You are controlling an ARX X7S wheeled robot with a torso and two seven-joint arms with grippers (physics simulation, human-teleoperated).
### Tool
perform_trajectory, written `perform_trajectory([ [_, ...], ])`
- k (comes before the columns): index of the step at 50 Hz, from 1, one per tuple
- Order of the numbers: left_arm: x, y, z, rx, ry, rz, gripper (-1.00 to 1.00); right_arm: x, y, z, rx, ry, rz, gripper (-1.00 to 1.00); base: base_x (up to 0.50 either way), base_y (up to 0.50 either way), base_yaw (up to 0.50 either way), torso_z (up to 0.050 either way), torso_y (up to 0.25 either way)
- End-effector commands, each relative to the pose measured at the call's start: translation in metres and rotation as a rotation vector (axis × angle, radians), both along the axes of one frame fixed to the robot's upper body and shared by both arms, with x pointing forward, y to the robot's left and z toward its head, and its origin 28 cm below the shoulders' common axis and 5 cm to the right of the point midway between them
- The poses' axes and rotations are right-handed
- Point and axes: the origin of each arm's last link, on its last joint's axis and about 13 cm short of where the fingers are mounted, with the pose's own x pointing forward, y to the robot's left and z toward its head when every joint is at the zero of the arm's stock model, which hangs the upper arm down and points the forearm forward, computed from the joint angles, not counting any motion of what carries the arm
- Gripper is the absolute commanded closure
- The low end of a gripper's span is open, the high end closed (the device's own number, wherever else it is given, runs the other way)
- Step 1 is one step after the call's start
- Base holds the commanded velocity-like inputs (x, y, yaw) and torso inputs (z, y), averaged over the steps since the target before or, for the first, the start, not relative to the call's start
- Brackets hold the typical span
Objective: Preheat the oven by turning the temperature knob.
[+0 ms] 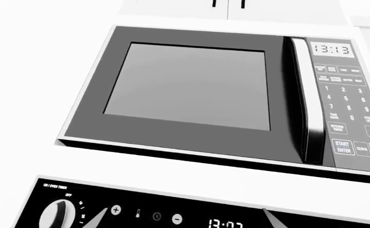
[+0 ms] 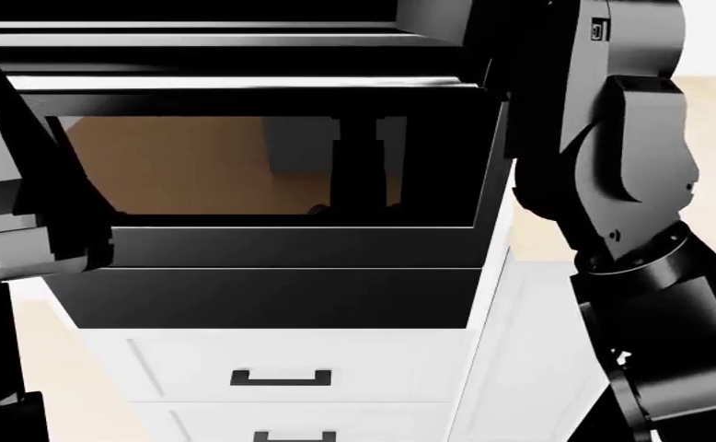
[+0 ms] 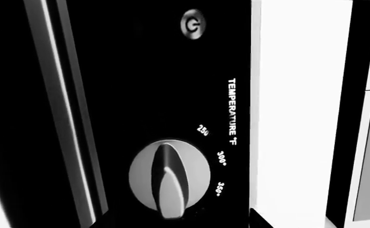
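Observation:
The oven (image 2: 272,285) fills the head view: glossy black, with a wide dark glass window (image 2: 259,166) and a thin silver bar handle (image 2: 248,87). Its round grey temperature knob (image 3: 169,178) appears close up in the right wrist view, beside the label "TEMPERATURE °F" and the marks 250, 300 and 350. My right gripper (image 3: 172,222) is open, its dark fingertips wide apart on either side of the knob's end, and it grips nothing. My left gripper (image 1: 183,219) is also open and empty. It faces the oven's control panel (image 1: 236,213), near the clock display.
A microwave (image 1: 191,90) with a keypad sits in white cabinetry above the oven panel. A second round knob (image 1: 55,216), for the timer, is at the panel's other end. White drawers (image 2: 282,378) lie below the oven. A power button (image 3: 192,23) lies along the panel from the temperature knob.

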Motion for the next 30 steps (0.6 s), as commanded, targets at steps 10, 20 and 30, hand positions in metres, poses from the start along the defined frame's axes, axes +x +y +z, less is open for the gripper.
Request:
perform_trajectory([
  [10, 0.001, 0.000, -0.001, 0.001, 0.003, -0.001, -1.00, 0.007, -0.005, -0.003, 0.010, 0.000, -0.023, -1.00, 0.00, 0.00, 0.00, 0.009, 0.000],
  [20, 0.002, 0.000, -0.001, -0.001, 0.005, 0.001, -1.00, 0.006, -0.007, 0.005, -0.026, 0.015, -0.047, -1.00, 0.00, 0.00, 0.00, 0.008, 0.000],
  [30, 0.002, 0.000, -0.001, 0.001, 0.005, 0.000, -1.00, 0.007, -0.007, 0.007, -0.033, 0.015, -0.055, -1.00, 0.00, 0.00, 0.00, 0.008, 0.000],
])
